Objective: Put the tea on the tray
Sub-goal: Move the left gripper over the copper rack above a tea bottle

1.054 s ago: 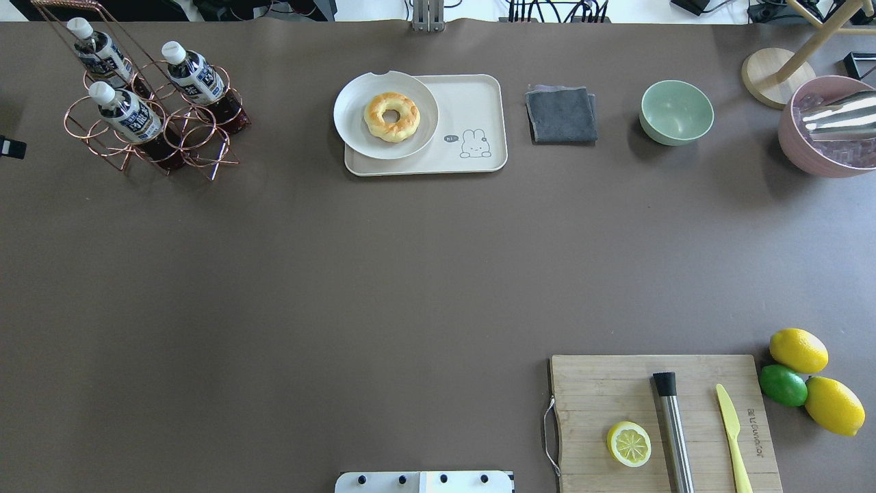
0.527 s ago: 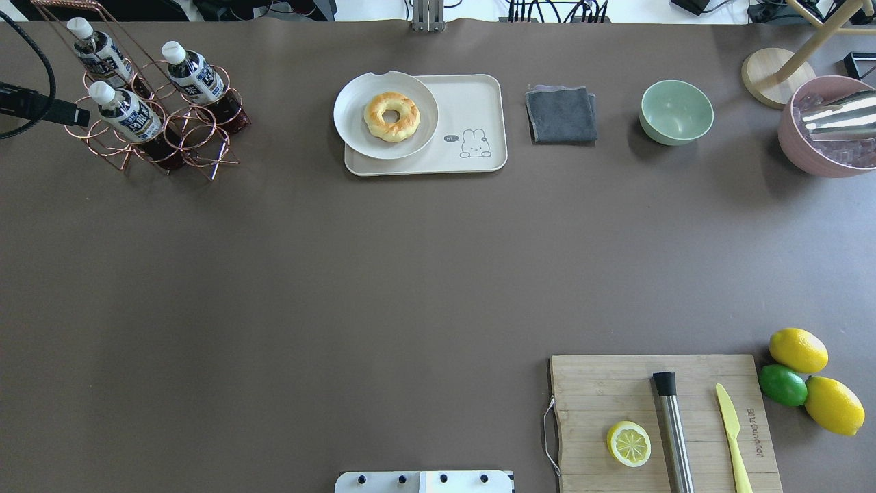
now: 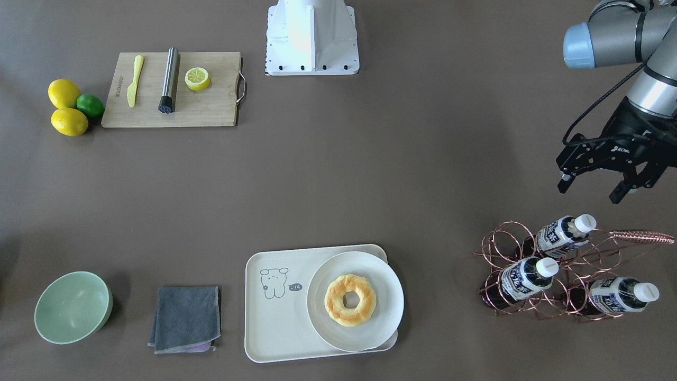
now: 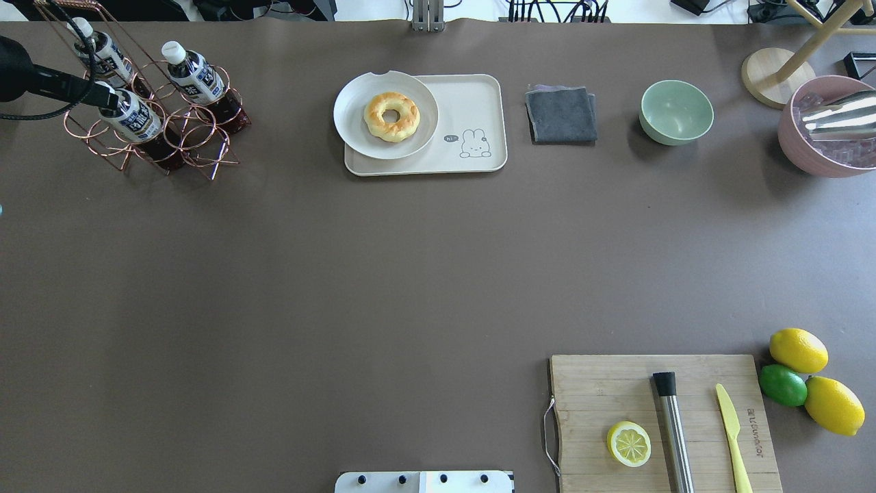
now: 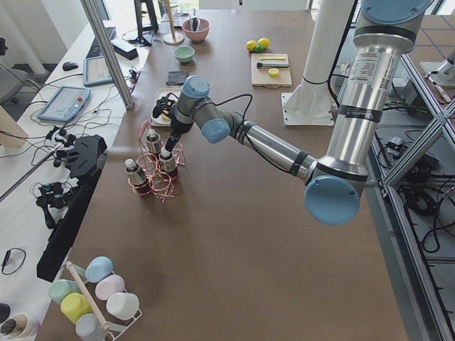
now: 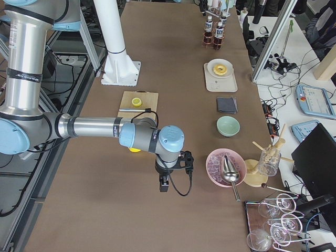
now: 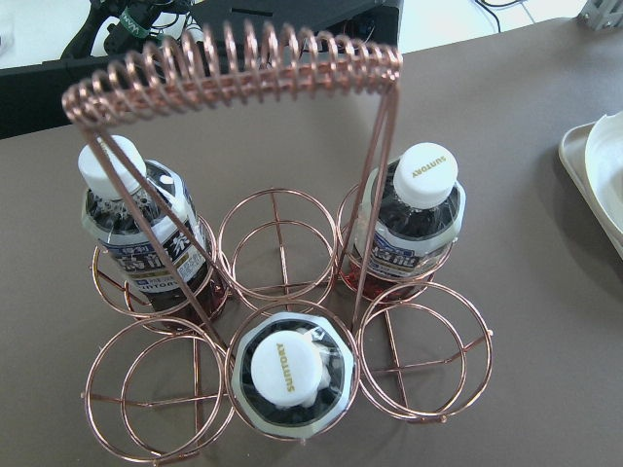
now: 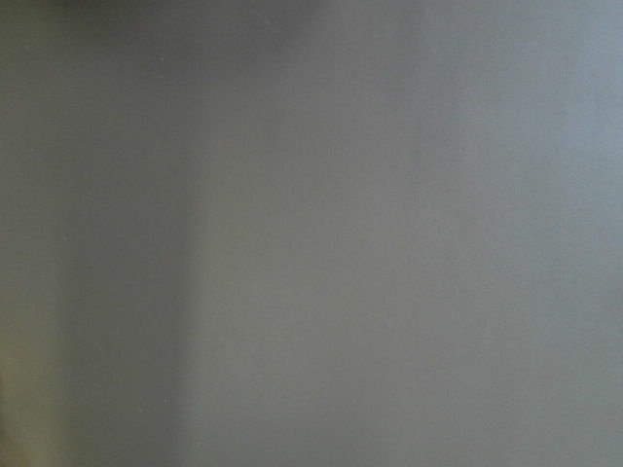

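L gripper hangs w/ jaws spread and nothing between them, just beside the copper rack. R gripper: spread. The nearest tea sits in its ring, well apart from the tray.

Risk, I think: a finger catches the wire or handle and drags the whole rack. Also the plate covers approx. half the tray, so the bottle may tip at the rim.

Count: 3 teas, 6 rings, 1 tray, 1 plate, 1 donut.
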Action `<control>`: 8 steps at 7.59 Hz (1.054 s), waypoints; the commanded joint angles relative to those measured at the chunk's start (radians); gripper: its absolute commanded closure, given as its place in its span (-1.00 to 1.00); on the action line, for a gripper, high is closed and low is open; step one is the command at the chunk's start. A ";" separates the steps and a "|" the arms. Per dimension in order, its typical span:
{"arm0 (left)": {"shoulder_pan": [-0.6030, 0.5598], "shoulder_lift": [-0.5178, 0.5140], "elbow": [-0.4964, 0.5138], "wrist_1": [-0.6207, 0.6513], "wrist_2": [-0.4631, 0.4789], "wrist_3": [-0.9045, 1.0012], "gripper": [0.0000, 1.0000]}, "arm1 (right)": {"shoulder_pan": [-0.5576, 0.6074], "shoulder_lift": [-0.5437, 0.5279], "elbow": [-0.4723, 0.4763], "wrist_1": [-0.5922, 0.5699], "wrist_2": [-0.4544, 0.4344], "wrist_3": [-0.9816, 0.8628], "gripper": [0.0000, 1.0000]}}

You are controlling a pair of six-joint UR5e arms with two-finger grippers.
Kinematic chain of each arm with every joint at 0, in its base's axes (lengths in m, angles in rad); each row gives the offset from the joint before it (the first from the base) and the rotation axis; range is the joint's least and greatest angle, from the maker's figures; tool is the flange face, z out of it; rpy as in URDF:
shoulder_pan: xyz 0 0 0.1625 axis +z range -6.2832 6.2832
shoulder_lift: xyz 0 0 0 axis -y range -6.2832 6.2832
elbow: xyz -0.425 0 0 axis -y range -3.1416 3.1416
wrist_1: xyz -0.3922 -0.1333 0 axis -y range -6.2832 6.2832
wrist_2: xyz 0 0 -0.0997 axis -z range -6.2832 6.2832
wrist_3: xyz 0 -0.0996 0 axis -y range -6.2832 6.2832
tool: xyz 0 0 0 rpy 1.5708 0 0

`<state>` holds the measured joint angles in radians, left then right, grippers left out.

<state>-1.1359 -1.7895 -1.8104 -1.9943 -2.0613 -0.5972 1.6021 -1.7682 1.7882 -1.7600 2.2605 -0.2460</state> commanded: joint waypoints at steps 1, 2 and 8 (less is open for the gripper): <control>0.001 -0.036 0.077 -0.005 -0.002 -0.004 -0.94 | 0.001 0.001 0.000 0.000 0.004 -0.001 -1.00; 0.001 -0.040 0.095 -0.006 -0.002 -0.009 -0.95 | -0.001 0.001 0.000 0.000 0.004 -0.001 -1.00; 0.022 -0.076 0.141 -0.008 0.000 -0.090 -0.88 | -0.001 0.000 -0.004 0.045 0.005 -0.003 -1.00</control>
<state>-1.1149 -1.8522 -1.6883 -2.0004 -2.0625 -0.6980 1.6015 -1.7667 1.7848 -1.7213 2.2650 -0.2477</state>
